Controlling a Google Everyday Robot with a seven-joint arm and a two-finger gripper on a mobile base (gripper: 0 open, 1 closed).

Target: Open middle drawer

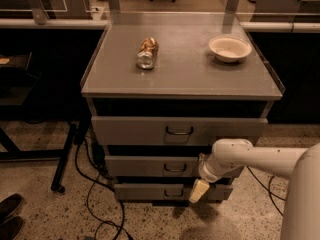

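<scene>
Camera view gives me the cabinet (185, 79) head-on, three grey drawers stacked, and all of them look shut. My target, the middle drawer (140, 165), sits between the taller top drawer (135, 130) and the narrow bottom drawer (145, 191). Its dark bar handle (175, 168) is uncovered.

The gripper (199, 190) hangs below and to the right of that handle, in front of the bottom drawer's face, pointing down. I cannot tell how wide it is set.

My worry is that from this height I could catch the bottom handle (173, 192) instead, or slip off the small bar and pull nothing.

The arm's wrist (220, 161) covers the middle drawer's right end. On top are a can (147, 52) on its side and a bowl (229, 48), well apart. A sharp tug might roll the can. Cables (95, 194) trail on the floor at left.
</scene>
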